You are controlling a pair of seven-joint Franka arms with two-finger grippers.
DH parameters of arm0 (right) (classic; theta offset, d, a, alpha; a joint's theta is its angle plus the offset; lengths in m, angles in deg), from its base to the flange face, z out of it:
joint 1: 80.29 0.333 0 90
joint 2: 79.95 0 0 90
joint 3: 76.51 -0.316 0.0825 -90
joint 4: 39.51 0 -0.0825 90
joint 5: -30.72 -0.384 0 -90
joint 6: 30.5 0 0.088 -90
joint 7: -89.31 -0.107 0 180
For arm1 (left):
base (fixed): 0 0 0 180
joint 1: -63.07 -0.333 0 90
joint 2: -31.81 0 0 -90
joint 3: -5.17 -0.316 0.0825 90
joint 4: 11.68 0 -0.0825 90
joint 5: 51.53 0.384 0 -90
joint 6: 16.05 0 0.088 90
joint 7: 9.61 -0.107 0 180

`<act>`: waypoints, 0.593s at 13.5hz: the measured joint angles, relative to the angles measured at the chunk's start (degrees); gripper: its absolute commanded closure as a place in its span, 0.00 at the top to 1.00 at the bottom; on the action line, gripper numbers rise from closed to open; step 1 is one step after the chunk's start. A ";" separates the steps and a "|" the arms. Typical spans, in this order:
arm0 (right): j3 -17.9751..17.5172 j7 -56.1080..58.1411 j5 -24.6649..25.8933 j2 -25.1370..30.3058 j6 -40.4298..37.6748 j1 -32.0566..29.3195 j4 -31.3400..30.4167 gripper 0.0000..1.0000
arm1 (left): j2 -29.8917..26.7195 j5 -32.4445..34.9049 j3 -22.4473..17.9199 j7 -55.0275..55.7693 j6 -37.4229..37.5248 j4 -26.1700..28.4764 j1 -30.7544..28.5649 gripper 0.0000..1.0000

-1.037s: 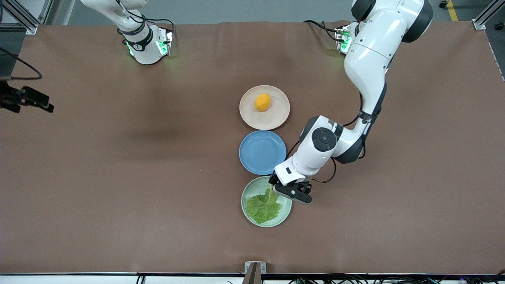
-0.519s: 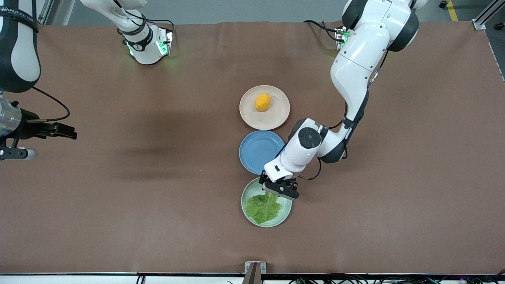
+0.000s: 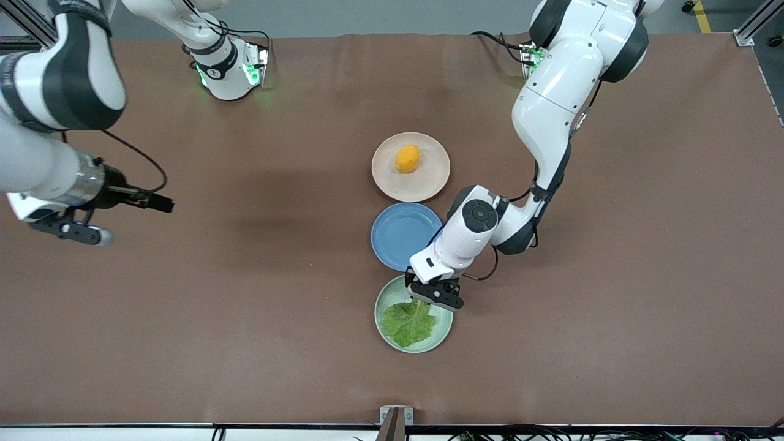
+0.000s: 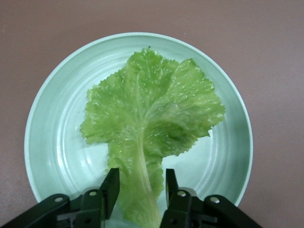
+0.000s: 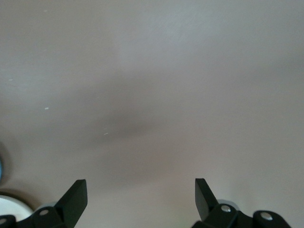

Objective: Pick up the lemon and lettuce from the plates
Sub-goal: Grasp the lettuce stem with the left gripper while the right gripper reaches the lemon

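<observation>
The lettuce (image 3: pixel 409 323) lies flat on the pale mint green plate (image 3: pixel 381 318), the plate nearest the front camera. My left gripper (image 3: pixel 429 297) is low over that plate's rim. In the left wrist view it (image 4: pixel 141 179) is open, with one finger (image 4: pixel 112 185) on each side of the pale stem of the lettuce (image 4: pixel 152 114) and a gap at both sides, over the mint plate (image 4: pixel 47 142). The lemon (image 3: pixel 407 158) sits on the beige-pink plate (image 3: pixel 429 180). My right gripper (image 3: pixel 79 233) is open and empty over bare table at the right arm's end; it also shows in the right wrist view (image 5: pixel 140 190).
An empty blue plate (image 3: pixel 398 242) lies between the two task plates, partly under my left arm's wrist. The brown table mat (image 3: pixel 245 337) spreads around the row of plates.
My left gripper has shifted from beside the mint plate's rim to stand astride the lettuce stem. My right arm has swung in over the table from the right arm's end.
</observation>
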 measured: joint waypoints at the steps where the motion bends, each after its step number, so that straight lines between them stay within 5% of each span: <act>1: -0.10 -4.85 -0.43 1.04 1.75 2.76 -2.21 1.00 | 0.02 0.49 0.00 -0.02 0.01 0.02 0.08 0.34; 6: -0.48 -28.64 -1.02 3.73 10.72 20.53 -10.72 1.00 | 0.01 4.77 -0.10 -0.02 0.02 -0.26 0.23 0.01; 8: -0.51 -34.16 -2.31 3.74 14.46 26.50 -12.55 1.00 | 0.01 5.59 -0.16 -0.06 0.03 -0.28 0.23 0.01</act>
